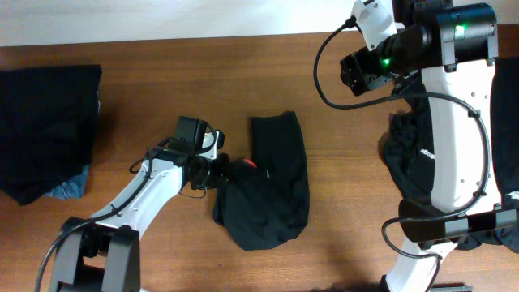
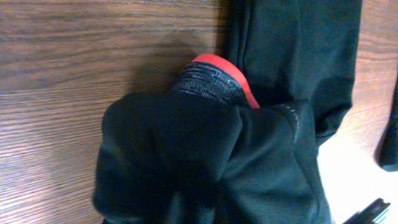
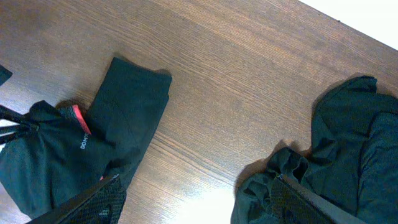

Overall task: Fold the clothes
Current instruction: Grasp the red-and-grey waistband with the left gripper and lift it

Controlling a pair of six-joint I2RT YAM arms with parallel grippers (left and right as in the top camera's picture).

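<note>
Wood table (image 1: 324, 243) | trousers (image 1: 272, 195) bunched | left fingers (image 1: 222, 168) buried in fabric

Brown wood table (image 1: 162, 89) w/ long grain lines. In the mid: black trousers (image 1: 276, 186), folded up, w/ a grey waistband (image 2: 211, 81) that has a red edge. Far left: a heap of black clothes (image 1: 45, 122); a blue bit (image 1: 69, 188) peeks out under it. Right side: another black heap (image 1: 409, 158) w/ a small white logo (image 1: 425, 151), well apart from the trousers.

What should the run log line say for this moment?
left pincer: shut on trousers | right pincer: open, empty | trousers: bunched on table
</note>
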